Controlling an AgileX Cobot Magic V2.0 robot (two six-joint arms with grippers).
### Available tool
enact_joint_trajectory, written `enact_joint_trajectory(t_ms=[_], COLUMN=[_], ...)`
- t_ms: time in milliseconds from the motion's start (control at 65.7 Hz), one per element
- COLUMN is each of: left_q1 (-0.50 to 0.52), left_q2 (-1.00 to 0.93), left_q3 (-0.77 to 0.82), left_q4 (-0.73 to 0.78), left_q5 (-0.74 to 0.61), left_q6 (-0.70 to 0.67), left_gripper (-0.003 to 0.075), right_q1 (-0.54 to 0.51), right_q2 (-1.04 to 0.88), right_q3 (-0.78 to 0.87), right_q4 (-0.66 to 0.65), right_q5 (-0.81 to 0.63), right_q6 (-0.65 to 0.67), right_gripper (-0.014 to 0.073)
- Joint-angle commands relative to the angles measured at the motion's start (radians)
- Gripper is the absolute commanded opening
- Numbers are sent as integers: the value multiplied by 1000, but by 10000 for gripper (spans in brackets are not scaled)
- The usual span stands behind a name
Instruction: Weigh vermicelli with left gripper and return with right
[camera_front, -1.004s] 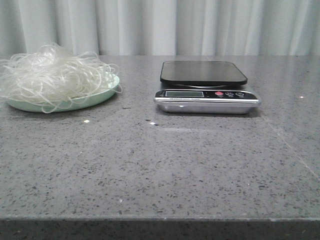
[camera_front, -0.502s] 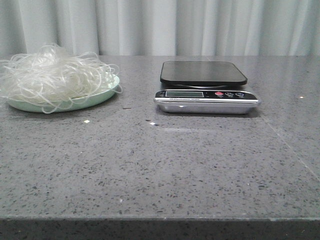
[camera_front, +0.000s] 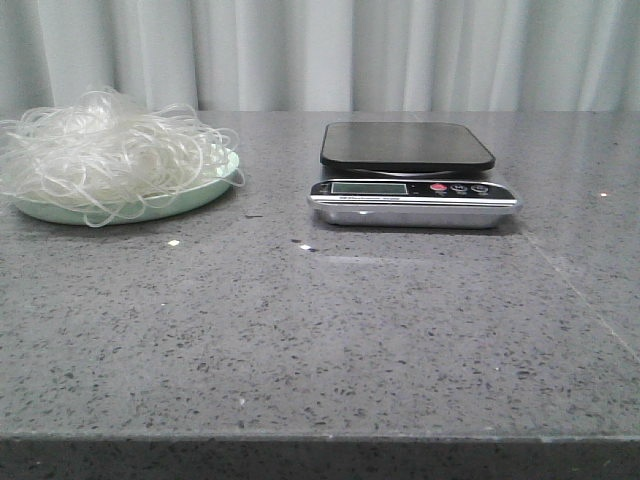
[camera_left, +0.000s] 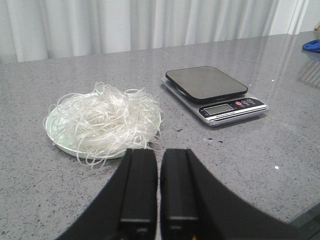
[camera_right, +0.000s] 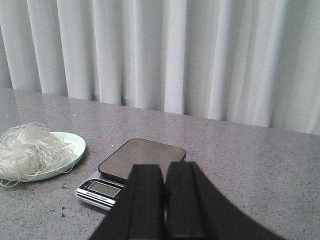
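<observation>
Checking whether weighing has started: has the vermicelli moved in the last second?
No. The vermicelli still sits on the plate, left of the scale, unchanged.

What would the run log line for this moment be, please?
noodles: on plate | scale: bare | left gripper: shut | right gripper: shut

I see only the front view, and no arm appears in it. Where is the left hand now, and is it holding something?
Observer: The left hand is short of the vermicelli, fingers nearly together, holding nothing.
Operator: And the right hand?
Observer: The right hand is also shut and empty, facing the kitchen scale.
Operator: Is anything on the scale platform?
Observer: No, the black platform is bare; seen from above, all the vermicelli lies on the mint-green plate.
</observation>
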Motion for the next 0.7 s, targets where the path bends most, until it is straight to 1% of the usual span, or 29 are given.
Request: enact_joint_trajectory(t_ms=[0, 487, 548, 639, 654, 669, 685], left_q1=[-1, -1, -1, 18, 35, 35, 60], left_q2=[13, 13, 13, 11, 9, 9, 6], left_q3=[-24, -24, -24, 8, 25, 25, 46], left_q4=[-16, -16, 19, 61, 71, 71, 80], left_q5=[-76, -76, -80, -154, -185, -185, -226], left_q6=[1, 1, 1, 1, 1, 1, 1], left_gripper=[145, 145, 145, 145, 145, 145, 145], right_q1=[-8, -8, -8, -8, -8, -8, -8], right_q2=[14, 14, 14, 14, 14, 14, 14], right_q3=[-23, -23, -23, -23, -23, -23, -23], right_q4=[0, 0, 0, 0, 0, 0, 0], right_q5=[-67, -67, -67, -67, -67, -67, -67], right_q6=[-7, -7, -7, -7, -7, -7, -7], right_gripper=[181, 181, 181, 181, 181, 181, 181])
